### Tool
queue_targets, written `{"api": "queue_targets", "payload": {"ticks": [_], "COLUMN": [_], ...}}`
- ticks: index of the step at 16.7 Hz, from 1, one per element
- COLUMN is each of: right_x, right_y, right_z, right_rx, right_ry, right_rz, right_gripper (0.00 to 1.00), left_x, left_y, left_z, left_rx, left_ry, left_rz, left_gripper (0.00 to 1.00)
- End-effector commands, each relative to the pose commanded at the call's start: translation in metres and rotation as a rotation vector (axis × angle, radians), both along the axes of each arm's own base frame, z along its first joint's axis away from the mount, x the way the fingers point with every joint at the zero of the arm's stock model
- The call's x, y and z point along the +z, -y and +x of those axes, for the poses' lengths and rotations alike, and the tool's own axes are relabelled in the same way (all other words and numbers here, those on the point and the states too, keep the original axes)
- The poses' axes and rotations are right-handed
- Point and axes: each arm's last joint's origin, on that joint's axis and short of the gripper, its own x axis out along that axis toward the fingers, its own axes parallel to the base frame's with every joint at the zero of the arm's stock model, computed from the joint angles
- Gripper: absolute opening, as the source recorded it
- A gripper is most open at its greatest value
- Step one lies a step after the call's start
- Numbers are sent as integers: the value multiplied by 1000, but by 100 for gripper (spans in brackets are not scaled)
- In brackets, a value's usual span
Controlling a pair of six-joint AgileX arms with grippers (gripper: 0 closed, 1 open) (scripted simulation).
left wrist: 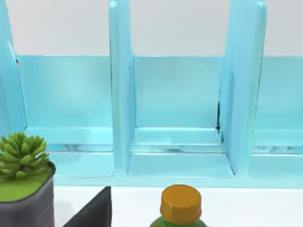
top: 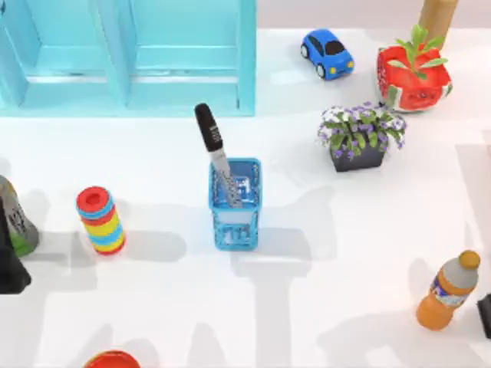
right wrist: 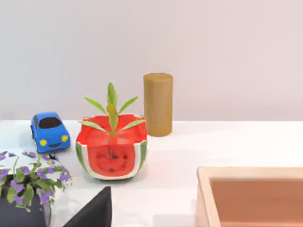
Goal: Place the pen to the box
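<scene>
Left gripper (top: 11, 270) and right gripper (top: 485, 316) sit parked, grip impossible to tell; between them, well apart from both, the pen (top: 215, 153) leans in the basket (top: 235, 222). Light, stiff, probably slick: its exposed cap looks the best hold.

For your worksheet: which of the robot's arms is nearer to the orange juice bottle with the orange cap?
The right arm. Its dark tip sits at the table's right edge, just beside the orange juice bottle with the orange cap. The left arm is parked at the far left edge, across the table.
</scene>
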Motion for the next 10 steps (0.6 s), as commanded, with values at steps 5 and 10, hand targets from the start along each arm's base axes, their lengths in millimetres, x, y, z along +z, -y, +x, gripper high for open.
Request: {"api": "queue_targets", "payload": {"ticks": [5, 10], "right_x": [10, 46], "right_y": [-4, -23], "right_z": [2, 23], "right_rx": [44, 224], "right_ry": [-12, -108], "right_rz": [3, 8], "right_gripper": [100, 100], "left_x": [0, 0], "left_y": [0, 0], "left_z": [0, 0], "left_rx": [0, 0], "left_ry": [0, 0], "left_rz": [0, 0], "left_gripper": [100, 100]}}
